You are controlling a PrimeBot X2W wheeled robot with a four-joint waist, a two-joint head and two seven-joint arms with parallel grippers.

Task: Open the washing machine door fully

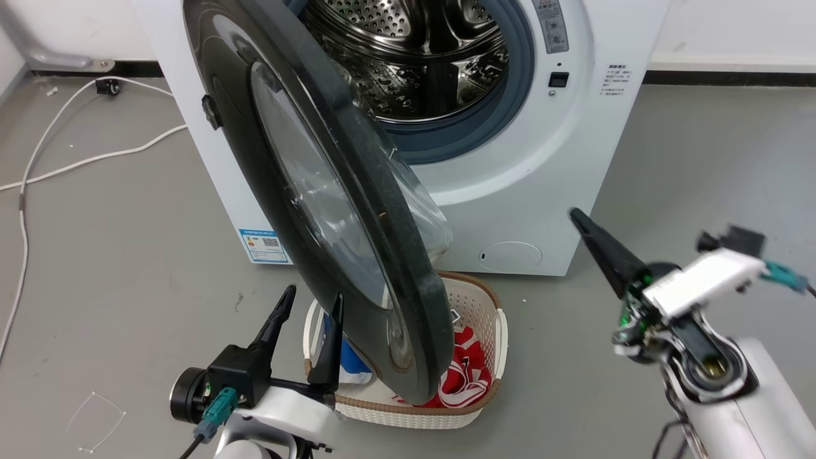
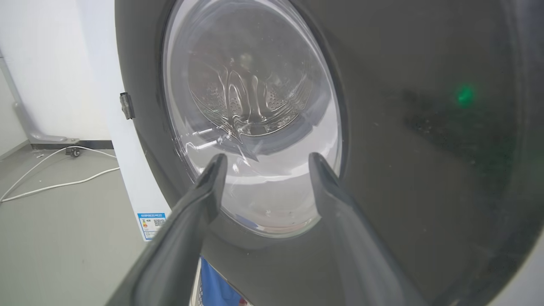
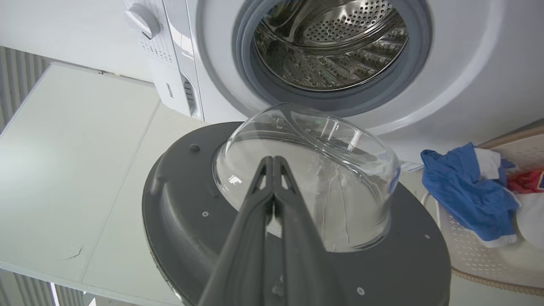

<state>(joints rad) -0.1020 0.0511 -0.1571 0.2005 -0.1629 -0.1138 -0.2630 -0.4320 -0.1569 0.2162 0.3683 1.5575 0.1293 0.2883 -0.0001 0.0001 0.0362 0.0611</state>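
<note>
The washing machine door (image 1: 357,210), round with a black rim and a bulging clear glass bowl, stands swung out from the white washing machine (image 1: 548,172), roughly edge-on to my head view. Behind it the steel drum (image 1: 414,57) is exposed. My left gripper (image 1: 312,303) is open at the door's outer face, fingers spread before the glass (image 2: 250,119); touching or not, I cannot tell. My right gripper (image 1: 577,217) is shut on nothing, off to the right. In its wrist view the shut fingers (image 3: 272,163) point at the door's inner bowl (image 3: 314,178).
A pale laundry basket (image 1: 491,319) with red and blue clothes sits on the floor under the door's lower edge. White cables (image 1: 57,166) trail across the grey floor at left. A small round flap (image 1: 510,255) is low on the machine front.
</note>
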